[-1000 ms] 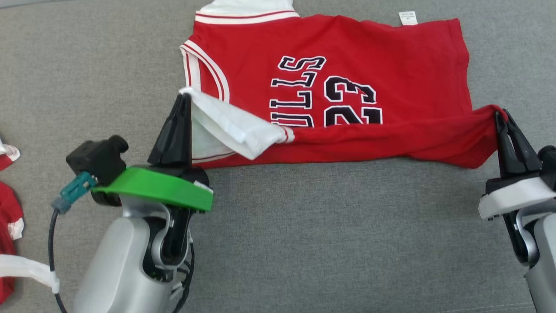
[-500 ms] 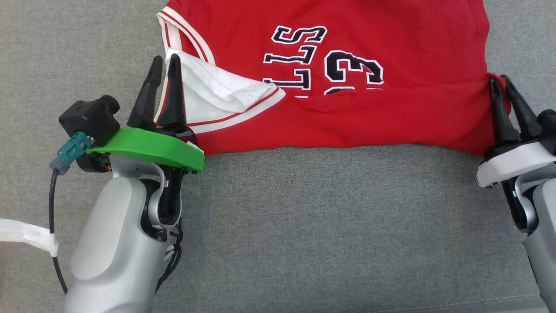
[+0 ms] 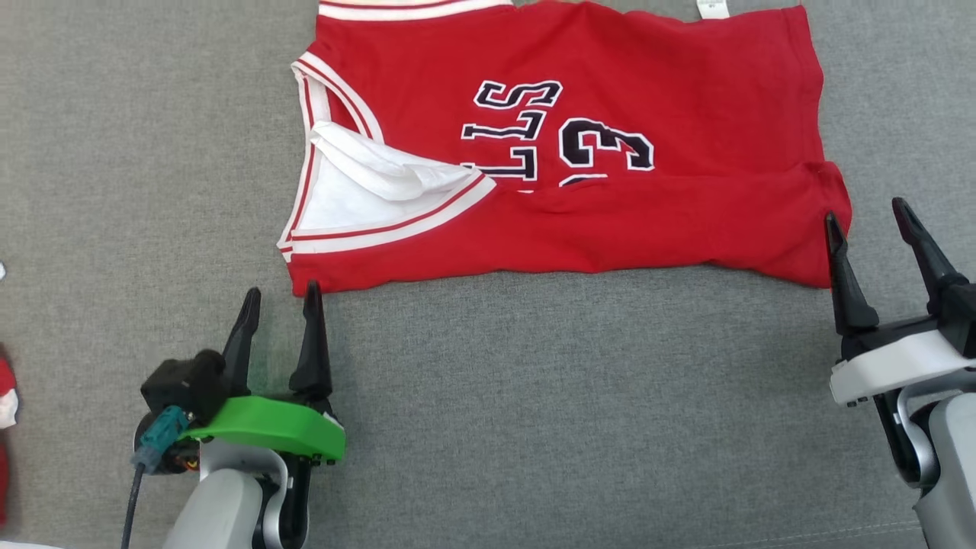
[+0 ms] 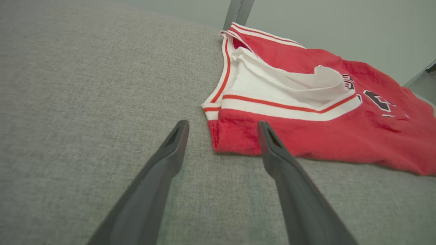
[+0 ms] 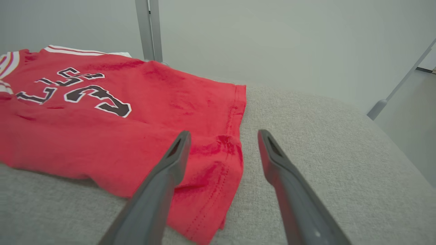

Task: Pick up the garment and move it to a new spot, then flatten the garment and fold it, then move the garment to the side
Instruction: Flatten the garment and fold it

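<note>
Though well apart from the jersey [image 3: 610, 221], red cloth [image 3: 4, 374] far left.

1. The left gripper [image 4: 223, 125] is holding its two dark fingers spread wide, with nothing gripped.
2. The red garment [image 4: 306, 139] is lying on the grey cloth surface [image 4: 85, 85], and its near corner is showing between the fingertips.
3. The white inner cloth [image 4: 272, 85] is bunching up inside the striped armhole.
4. A grey post [image 4: 238, 12] is rising behind the garment's far edge.

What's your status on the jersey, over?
Left gripper and right gripper: jaws open, holding nothing. Red jersey flat on grey upholstery, near edge folded over, white lining bunched at armhole. Another red garment far left, apart.
</note>
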`<state>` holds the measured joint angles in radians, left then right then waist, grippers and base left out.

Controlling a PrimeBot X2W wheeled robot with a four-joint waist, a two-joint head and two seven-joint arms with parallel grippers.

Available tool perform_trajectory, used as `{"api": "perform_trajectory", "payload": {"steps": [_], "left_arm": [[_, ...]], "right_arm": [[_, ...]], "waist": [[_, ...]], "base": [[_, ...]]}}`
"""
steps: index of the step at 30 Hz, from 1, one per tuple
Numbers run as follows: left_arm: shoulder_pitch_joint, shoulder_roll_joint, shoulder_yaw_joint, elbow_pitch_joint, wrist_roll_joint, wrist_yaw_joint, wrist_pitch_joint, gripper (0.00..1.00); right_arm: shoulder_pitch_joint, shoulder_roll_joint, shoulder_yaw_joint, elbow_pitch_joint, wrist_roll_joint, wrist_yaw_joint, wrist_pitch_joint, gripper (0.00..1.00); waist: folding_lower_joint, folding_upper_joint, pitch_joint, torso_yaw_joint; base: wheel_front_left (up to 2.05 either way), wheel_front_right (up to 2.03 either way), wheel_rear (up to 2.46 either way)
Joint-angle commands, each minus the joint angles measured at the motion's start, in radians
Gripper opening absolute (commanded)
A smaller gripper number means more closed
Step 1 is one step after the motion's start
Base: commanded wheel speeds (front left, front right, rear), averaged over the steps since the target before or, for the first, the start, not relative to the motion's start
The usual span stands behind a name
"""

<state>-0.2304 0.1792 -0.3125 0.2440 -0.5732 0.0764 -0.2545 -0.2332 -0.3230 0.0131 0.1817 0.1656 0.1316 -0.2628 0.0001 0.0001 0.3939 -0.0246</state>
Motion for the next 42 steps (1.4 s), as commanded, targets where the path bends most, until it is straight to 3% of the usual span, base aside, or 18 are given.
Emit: {"api": "perform_trajectory", "payload": {"steps": [1,7,15,16,17,18,19,20,21,36,37,39,42], "left_arm": [[0.005,0.006,-0.001,0.017,0.007,-0.001,-0.003,1.00],[-0.060,0.009,-0.028,0.141,0.057,0.021,0.011,1.00],[-0.130,0.004,-0.045,0.256,0.038,0.000,0.062,1.00],[-0.138,0.004,-0.045,0.263,0.037,-0.009,0.059,0.95],[-0.146,0.005,-0.044,0.269,0.038,-0.015,0.052,0.63],[-0.149,0.005,-0.044,0.275,0.037,-0.017,0.050,0.44],[-0.155,0.005,-0.048,0.281,0.040,-0.023,0.045,0.31],[-0.161,0.002,-0.050,0.285,0.041,-0.028,0.041,0.11],[-0.168,-0.001,-0.054,0.292,0.042,-0.033,0.038,0.00],[-0.210,-0.006,-0.069,0.316,0.064,-0.072,-0.003,0.00],[-0.210,-0.005,-0.069,0.316,0.066,-0.072,-0.002,0.00],[-0.212,-0.006,-0.070,0.314,0.068,-0.072,-0.004,0.00],[-0.209,-0.006,-0.068,0.308,0.067,-0.077,-0.005,0.00]], "right_arm": [[0.016,0.003,-0.005,-0.005,0.004,-0.002,-0.003,1.00],[0.041,0.001,0.019,0.003,0.012,-0.002,-0.003,1.00],[0.048,-0.005,0.034,0.011,0.034,-0.002,-0.003,1.00],[0.051,-0.003,0.035,0.017,0.038,-0.002,-0.003,1.00],[0.053,0.000,0.039,0.027,0.042,-0.002,-0.003,1.00],[0.055,0.001,0.040,0.036,0.045,-0.002,-0.003,1.00],[0.059,0.002,0.041,0.052,0.054,-0.002,-0.003,1.00],[0.060,0.002,0.044,0.065,0.059,-0.002,-0.003,1.00],[0.062,0.004,0.042,0.087,0.068,-0.002,-0.003,1.00],[-0.077,0.011,0.145,0.340,0.275,-0.002,-0.001,1.00],[-0.085,0.006,0.156,0.348,0.289,-0.002,0.000,0.47],[-0.100,-0.008,0.169,0.348,0.298,-0.002,0.000,0.00],[-0.100,-0.034,0.187,0.339,0.304,-0.002,0.000,0.00]], "waist": [[-0.0001,-0.0001,-0.033,0.008],[-0.0001,-0.0001,-0.064,0.010],[-0.0001,-0.0001,-0.061,-0.014],[-0.0001,-0.0001,-0.059,-0.017],[-0.0001,-0.0001,-0.057,-0.019],[-0.0001,-0.0001,-0.055,-0.019],[-0.0001,-0.0001,-0.053,-0.019],[-0.0001,-0.0001,-0.051,-0.018],[-0.0001,-0.0001,-0.049,-0.016],[-0.0001,-0.0001,-0.023,0.021],[-0.0001,-0.0001,-0.022,0.022],[-0.0001,-0.0001,-0.020,0.025],[-0.0001,-0.0001,-0.022,0.028]], "base": [[0.00,0.00,0.00],[0.00,0.00,0.00],[0.00,0.00,0.00],[0.00,0.00,0.00],[0.00,0.00,0.00],[0.00,0.00,0.00],[0.00,0.00,0.00],[0.00,0.00,0.00],[0.00,0.00,0.00],[0.00,0.00,0.00],[0.00,0.00,0.00],[0.00,0.00,0.00],[0.00,0.00,0.00]]}}
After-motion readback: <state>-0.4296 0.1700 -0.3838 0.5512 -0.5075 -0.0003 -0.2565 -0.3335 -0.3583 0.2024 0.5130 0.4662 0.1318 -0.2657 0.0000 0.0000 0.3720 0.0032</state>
